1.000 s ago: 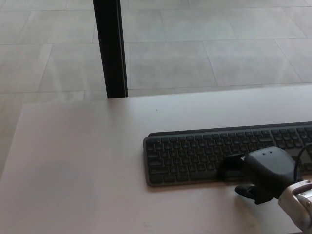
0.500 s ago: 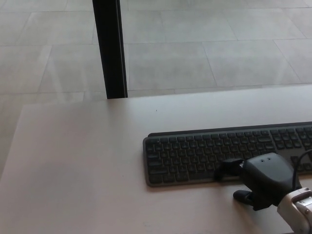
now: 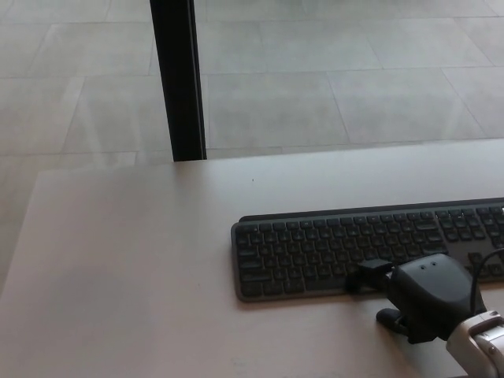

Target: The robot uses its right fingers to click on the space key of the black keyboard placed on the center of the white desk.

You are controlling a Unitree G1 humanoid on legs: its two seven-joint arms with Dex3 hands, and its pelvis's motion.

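Centrally on the white desk [image 3: 142, 260] lies the black keyboard [image 3: 315, 248], its long side running left to right and its right end cut off by the picture's edge. Over the keyboard's front edge, toward its right half, sits the robot's right hand [image 3: 421, 295], entering from the lower right on a pale wrist. One finger [image 3: 368, 274] reaches forward from the hand onto the keyboard's bottom row of keys, about where the space key lies, though the key itself is hidden beneath it; contact looks likely but cannot be confirmed. Another dark fingertip [image 3: 390, 317] pokes out below the hand, resting over bare desk just in front of the keyboard. The hand grasps nothing, its fingers spread apart. Behind the keyboard, past the desk's far edge, a black vertical post [image 3: 177, 79] rises against the grey tiled floor [image 3: 354, 71].
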